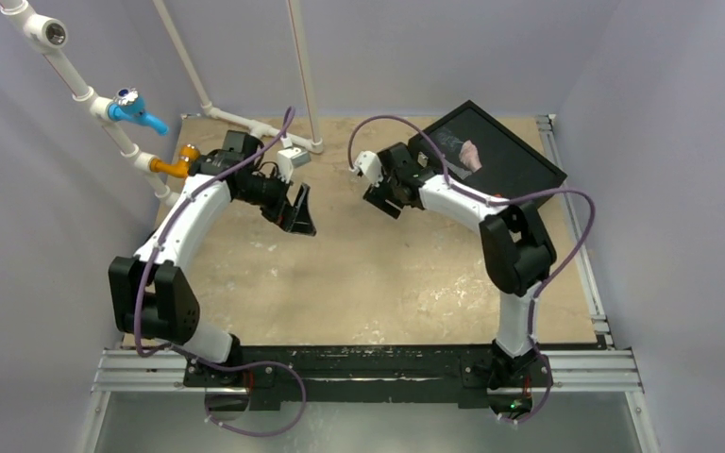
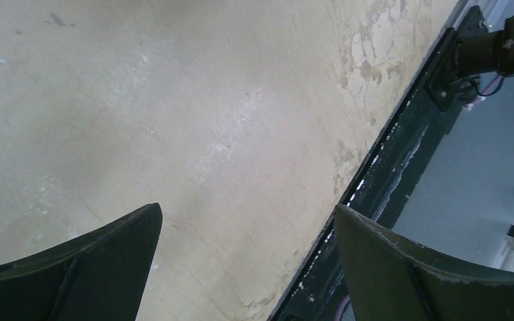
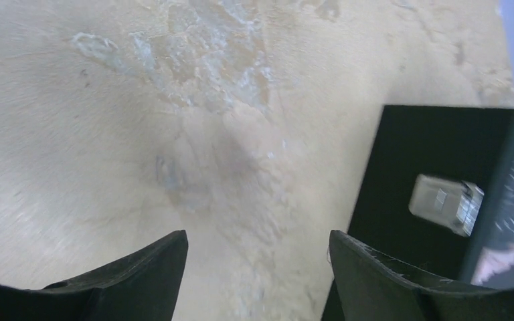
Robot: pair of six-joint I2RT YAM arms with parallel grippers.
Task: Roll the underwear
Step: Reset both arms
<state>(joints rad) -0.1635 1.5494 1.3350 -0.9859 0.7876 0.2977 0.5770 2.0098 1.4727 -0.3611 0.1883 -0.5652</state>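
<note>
The underwear (image 1: 472,151) is a small pale pink bundle lying inside the black tray (image 1: 529,175) at the back right. In the right wrist view a pink corner of the underwear (image 3: 498,262) shows in the tray (image 3: 428,154) to the right of the fingers. My right gripper (image 1: 380,196) (image 3: 258,244) hovers over bare table just left of the tray, open, with nothing between its fingers. My left gripper (image 1: 300,212) (image 2: 247,221) hangs over the table's middle left, open and empty, far from the underwear.
White pipes with a blue valve (image 1: 135,109) and an orange fitting (image 1: 181,162) run along the back left. The small white camera mount on my left gripper shows near a pipe foot. The black rail (image 2: 401,160) marks the near table edge. Grey walls close in both sides.
</note>
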